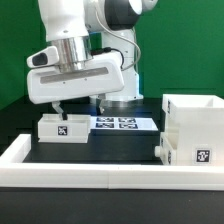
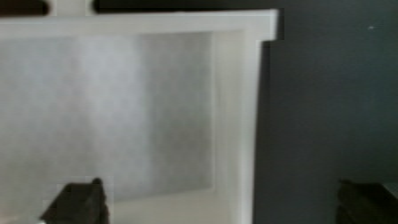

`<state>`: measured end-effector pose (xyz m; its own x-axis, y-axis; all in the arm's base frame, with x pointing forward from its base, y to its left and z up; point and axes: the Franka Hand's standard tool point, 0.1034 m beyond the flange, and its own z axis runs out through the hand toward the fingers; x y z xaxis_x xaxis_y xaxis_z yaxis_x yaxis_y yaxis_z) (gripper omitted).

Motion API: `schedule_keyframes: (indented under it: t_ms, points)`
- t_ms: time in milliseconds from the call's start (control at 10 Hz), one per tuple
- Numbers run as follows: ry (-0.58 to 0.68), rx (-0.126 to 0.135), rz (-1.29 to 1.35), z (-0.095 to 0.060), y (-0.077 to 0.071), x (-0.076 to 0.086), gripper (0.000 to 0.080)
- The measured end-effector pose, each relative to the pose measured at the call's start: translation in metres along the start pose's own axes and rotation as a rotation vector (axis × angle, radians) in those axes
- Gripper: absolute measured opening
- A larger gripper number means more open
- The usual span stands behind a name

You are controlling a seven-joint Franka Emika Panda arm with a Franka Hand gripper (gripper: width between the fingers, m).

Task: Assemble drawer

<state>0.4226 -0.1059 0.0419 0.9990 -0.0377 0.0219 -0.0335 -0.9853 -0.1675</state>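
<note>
The gripper hangs low over a small white tray at the middle left of the exterior view. Its jaws stand wide apart and clamp nothing. The tall open-faced box casing stands at the right edge of that frame, well apart from the tray. The marker board lies between them on the dark table, and the low white border wall runs along the front.

The tray looks like thin moulded plastic. It is probably light and stiff, and smooth enough to slide or twist in a loose pinch. Its low walls are the likely place to take hold, with one pad inside and one outside at the middle of a wall so it lifts level. The casing is bulkier and hollow, so it would probably tip if pushed high up.

The exterior view gives the layout and the square marker on the tray's front face. It does not show clearly how the fingers sit relative to the tray's walls. The wrist view fills that in. The tray takes up most of the frame, and one of its side walls runs between the two dark fingers. One finger is over the tray's floor and the other is outside, over the table. The gripper looks lined up to straddle that wall. The wrist view shows neither the casing nor the height left above the tray.
</note>
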Motion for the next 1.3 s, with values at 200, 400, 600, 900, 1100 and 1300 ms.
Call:
schedule_keyframes:
  t_ms: [200,400,600,900,1100,1300]
  points:
    - [0.018,-0.018,-0.024,0.014,-0.006,-0.005,0.0649]
    - [0.021,-0.023,-0.035,0.026,-0.003,-0.011,0.0649]
    - [0.038,-0.038,-0.064,0.033,0.001,-0.016,0.0649]
    - [0.046,-0.048,-0.082,0.037,0.002,-0.021,0.0649]
    - [0.046,-0.048,-0.086,0.037,0.002,-0.021,0.0387]
    - [0.046,-0.048,-0.088,0.037,0.002,-0.021,0.0253]
